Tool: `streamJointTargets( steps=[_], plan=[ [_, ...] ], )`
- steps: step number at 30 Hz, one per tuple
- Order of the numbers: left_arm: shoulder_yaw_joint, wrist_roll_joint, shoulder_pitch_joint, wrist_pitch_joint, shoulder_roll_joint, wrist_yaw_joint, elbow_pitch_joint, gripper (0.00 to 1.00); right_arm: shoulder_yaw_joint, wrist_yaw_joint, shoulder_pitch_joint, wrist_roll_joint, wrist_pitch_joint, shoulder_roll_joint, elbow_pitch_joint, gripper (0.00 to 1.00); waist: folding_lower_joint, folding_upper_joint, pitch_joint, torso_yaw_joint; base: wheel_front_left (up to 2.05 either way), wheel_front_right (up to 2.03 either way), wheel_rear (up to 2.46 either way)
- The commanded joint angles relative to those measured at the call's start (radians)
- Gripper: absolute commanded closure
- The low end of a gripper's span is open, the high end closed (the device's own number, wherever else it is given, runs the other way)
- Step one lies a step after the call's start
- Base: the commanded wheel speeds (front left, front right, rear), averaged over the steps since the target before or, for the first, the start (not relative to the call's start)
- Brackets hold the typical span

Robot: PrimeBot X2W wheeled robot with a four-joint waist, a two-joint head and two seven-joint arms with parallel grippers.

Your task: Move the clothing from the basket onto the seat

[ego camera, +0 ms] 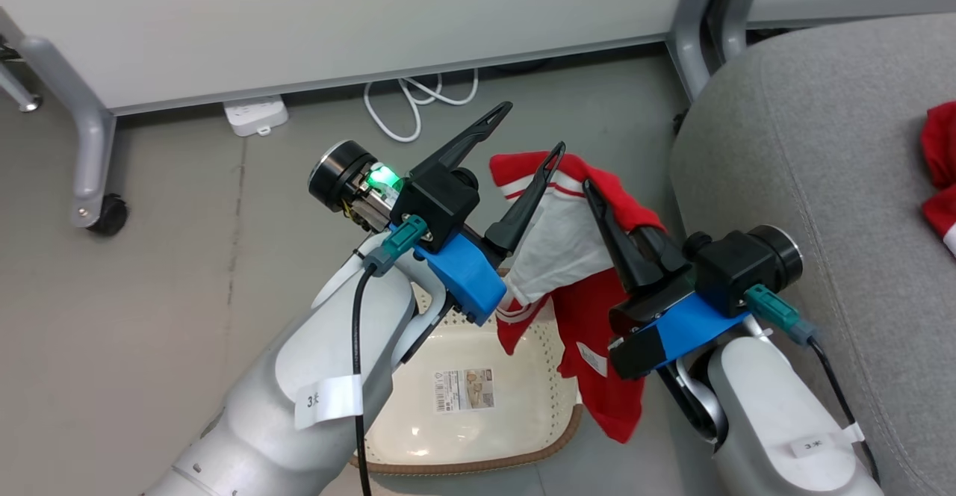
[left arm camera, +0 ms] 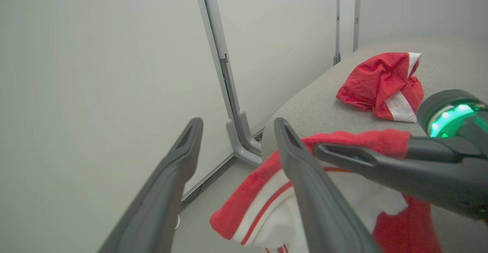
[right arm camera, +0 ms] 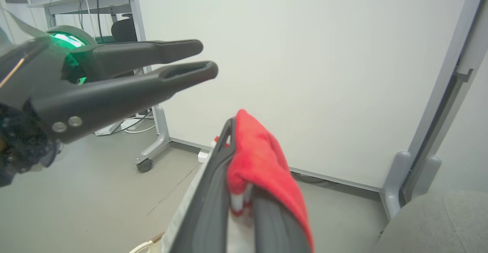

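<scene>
R gripper [ego camera: 612, 212] jaws pressed together, pinching top edge of red-and-white soft fabric garment [ego camera: 567, 249]; it hung lengthwise above cream perforated plastic basket [ego camera: 463, 468]. L gripper [ego camera: 534, 126] jaws spread, holding nothing, just left of garment. Grey woven upholstered seat [ego camera: 821, 182] lay right; R arm nearer.

Floor [ego camera: 187, 257] w/ basket [ego camera: 478, 467]; seat [left arm camera: 316, 108] w/ red garment [left arm camera: 381, 83]

Soft red-and-white cloth garment [ego camera: 590, 317] in the right gripper [ego camera: 602, 199]; glossy perforated plastic basket [ego camera: 515, 421] below it; matt woven seat [ego camera: 821, 182] beside.
</scene>
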Motion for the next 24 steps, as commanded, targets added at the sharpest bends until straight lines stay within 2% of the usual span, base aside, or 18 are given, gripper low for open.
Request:
streamJointTargets(
  steps=[1, 24],
  plan=[
    [-0.002, 0.007, -0.014, -0.004, 0.004, -0.001, -0.004, 0.0, -0.014, 0.0, -0.008, -0.009, 0.0, -0.005, -0.009, 1.0, 0.0, 0.0, 0.018, -0.021, 0.0, 0.0, 0.0],
    [-0.099, 0.012, -0.025, -0.004, 0.013, -0.001, -0.019, 0.0, -0.253, 0.0, 0.03, -0.031, 0.0, -0.018, -0.098, 1.0, 0.0, 0.0, 0.117, -0.221, 0.0, 0.0, 0.0]
  ],
)
